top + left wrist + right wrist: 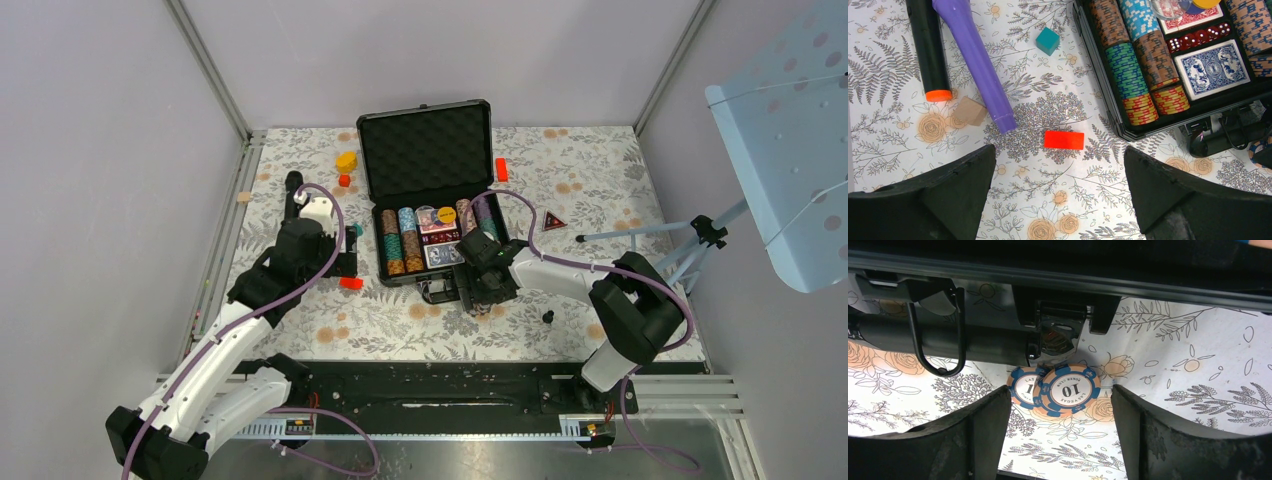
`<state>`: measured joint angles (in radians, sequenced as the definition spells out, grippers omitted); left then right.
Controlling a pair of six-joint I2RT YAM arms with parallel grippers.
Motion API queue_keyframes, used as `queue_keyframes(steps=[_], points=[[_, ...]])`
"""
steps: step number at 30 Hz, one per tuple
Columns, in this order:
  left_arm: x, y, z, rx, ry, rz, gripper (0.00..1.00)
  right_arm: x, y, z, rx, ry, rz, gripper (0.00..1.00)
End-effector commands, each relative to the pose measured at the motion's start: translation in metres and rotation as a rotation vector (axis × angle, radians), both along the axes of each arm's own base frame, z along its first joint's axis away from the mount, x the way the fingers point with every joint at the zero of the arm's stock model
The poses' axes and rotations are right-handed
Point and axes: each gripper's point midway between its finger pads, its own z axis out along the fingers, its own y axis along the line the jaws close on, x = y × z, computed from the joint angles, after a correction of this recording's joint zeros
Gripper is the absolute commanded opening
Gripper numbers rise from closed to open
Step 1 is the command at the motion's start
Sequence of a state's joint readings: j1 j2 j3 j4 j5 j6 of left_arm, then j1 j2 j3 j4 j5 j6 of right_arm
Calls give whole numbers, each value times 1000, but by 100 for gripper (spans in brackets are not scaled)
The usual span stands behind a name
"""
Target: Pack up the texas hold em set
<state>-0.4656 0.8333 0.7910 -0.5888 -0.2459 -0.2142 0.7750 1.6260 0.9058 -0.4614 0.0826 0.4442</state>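
The black case (425, 150) lies open mid-table, foam lid up, with rows of striped chips (400, 240), red dice and card decks (1211, 67) in its tray. Its front edge, latch (1055, 337) and handle (938, 335) fill the top of the right wrist view. Two blue-and-peach "10" chips (1065, 389) lie overlapped on the cloth just in front of the latch. My right gripper (1060, 432) is open and empty, low over the cloth just short of these chips. My left gripper (1058, 192) is open and empty, left of the case, above a red block (1063, 140).
A purple cylinder (975, 60) and a black tube with an orange end (930, 50) lie left of the case. A teal block (1047, 40), a tan block (969, 110), a yellow block (346, 160), more red blocks (501, 169) and a triangular piece (554, 221) lie around.
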Motion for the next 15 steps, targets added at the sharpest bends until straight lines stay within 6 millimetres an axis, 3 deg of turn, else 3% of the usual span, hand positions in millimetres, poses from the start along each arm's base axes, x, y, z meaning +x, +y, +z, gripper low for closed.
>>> queue_keyframes(steps=[1,15], points=[[6,-5,7,-28,-32,-10,99,-11,15,-1,57,50,37,79],[6,-5,6,-27,-29,-10,99,-22,23,-2,34,60,101,78]])
